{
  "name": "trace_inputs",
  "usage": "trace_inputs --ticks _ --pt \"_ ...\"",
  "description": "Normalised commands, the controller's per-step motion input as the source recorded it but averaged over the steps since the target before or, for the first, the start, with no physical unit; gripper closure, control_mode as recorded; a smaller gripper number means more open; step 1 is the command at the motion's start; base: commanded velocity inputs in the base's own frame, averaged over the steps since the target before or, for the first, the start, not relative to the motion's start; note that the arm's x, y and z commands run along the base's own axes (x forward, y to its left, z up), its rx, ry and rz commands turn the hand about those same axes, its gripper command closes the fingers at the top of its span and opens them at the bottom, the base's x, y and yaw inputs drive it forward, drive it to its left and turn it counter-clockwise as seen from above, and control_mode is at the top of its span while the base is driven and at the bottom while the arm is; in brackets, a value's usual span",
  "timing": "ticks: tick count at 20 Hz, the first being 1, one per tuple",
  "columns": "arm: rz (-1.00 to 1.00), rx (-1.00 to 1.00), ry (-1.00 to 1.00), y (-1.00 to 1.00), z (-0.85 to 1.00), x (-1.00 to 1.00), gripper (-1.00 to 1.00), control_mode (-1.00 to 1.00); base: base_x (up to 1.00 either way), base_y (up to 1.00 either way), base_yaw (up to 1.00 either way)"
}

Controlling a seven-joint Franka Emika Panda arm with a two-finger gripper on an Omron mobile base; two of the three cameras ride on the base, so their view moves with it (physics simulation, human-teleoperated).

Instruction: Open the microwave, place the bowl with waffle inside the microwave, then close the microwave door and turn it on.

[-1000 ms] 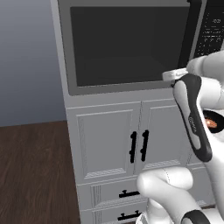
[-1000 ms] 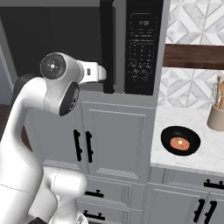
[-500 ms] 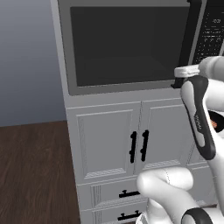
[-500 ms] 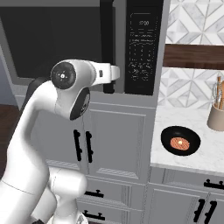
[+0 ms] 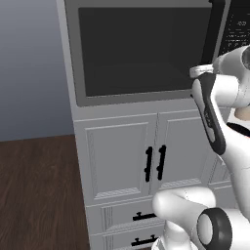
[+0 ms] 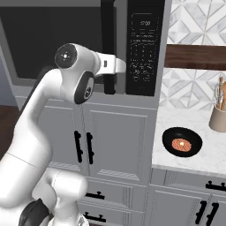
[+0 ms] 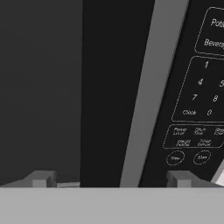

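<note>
My gripper (image 7: 111, 178) is up close to the microwave (image 6: 145, 95), jaws spread wide and holding nothing. One fingertip (image 7: 41, 178) sits before the dark door (image 5: 139, 51) window, the other (image 7: 181, 178) below the keypad (image 7: 199, 94). Between them runs the black bar handle (image 7: 116, 92) and the grey door frame (image 7: 151, 92) beside it; whether my tips touch the handle I cannot tell. From the right base view my hand is at the lower end of the handle (image 6: 108, 48), just left of the keypad (image 6: 142, 44). The door is shut. The bowl (image 6: 182, 142) sits on the white counter (image 6: 194, 159) to the right of the microwave, well apart from my hand, with the waffle (image 6: 182, 144) lying in it. A tan utensil holder (image 6: 218, 118) stands behind it.
</note>
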Motion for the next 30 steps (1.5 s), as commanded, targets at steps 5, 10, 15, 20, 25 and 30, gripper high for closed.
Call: trace_inputs --ticks 5,10,15,20,25,30 --pt "-0.10 0.01 0.03 0.01 0.00 0.34 -1.00 -1.00 0.00 0.00 0.00" --pt "-0.03 0.14 0.12 -0.16 0.00 0.18 -1.00 -1.00 0.00 0.00 0.00" --pt "0.00 0.09 0.12 -0.17 0.00 0.15 -1.00 -1.00 0.00 0.00 0.00" --pt "0.00 0.00 0.01 0.00 -0.10 0.04 -1.00 -1.00 0.00 0.00 0.00" --pt "0.00 0.00 -0.07 0.00 -0.31 0.07 -1.00 -1.00 0.00 0.00 0.00" --pt "0.00 0.01 -0.04 0.00 -0.13 0.16 -1.00 -1.00 0.00 0.00 0.00"
